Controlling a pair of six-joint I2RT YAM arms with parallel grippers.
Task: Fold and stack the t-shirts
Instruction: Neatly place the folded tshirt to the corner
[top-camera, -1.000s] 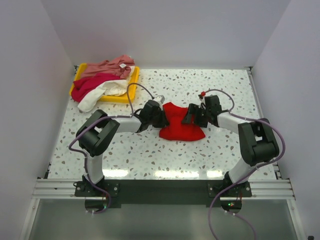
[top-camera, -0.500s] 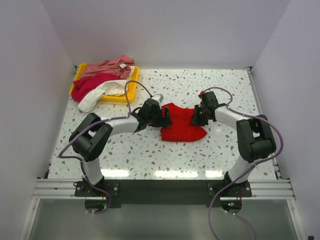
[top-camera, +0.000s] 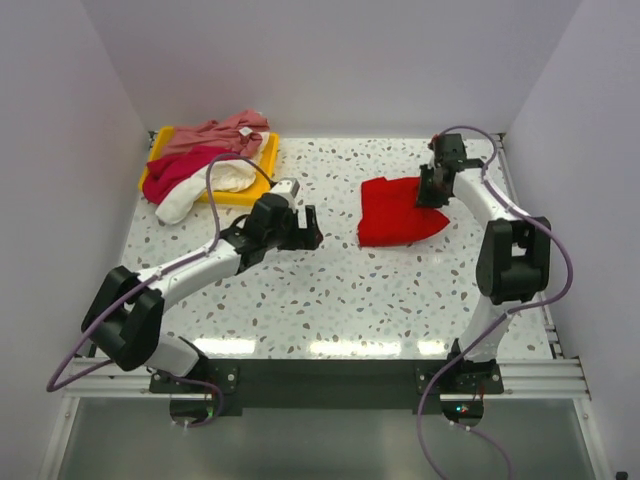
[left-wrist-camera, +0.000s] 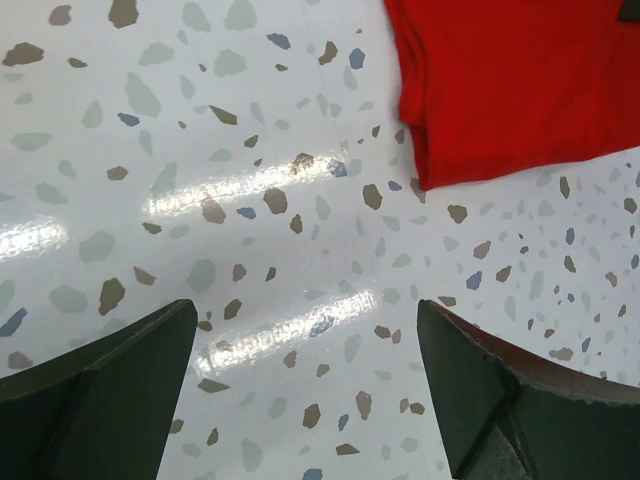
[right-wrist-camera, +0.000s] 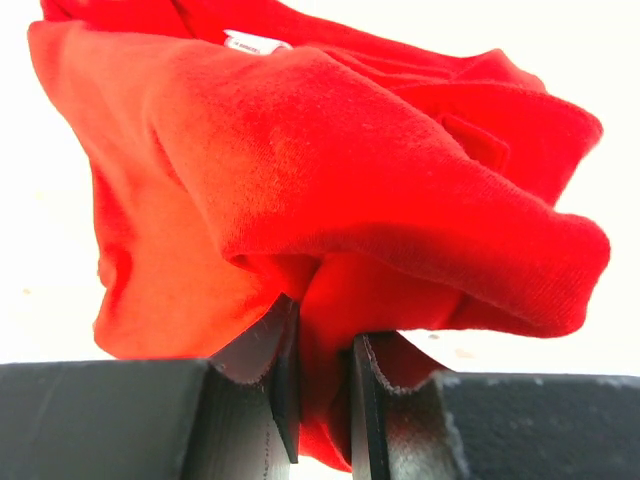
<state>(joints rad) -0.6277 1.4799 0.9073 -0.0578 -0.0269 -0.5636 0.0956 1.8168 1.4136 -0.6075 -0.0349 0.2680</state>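
Whereas both pincers had flanked the bright red t-shirt a second earlier, the left pincer now stood released and empty, the shirt's corner lying ahead and right of it; the right pincer stayed clenched on a fold, having dragged the shirt across the tabletop; likely its folding was finished, the other t-shirts waiting beyond the left pincer.

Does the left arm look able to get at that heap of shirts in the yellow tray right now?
Probably yes. The left gripper is open and empty, the shirts in the yellow tray lie on its own side, and only bare table lies between.
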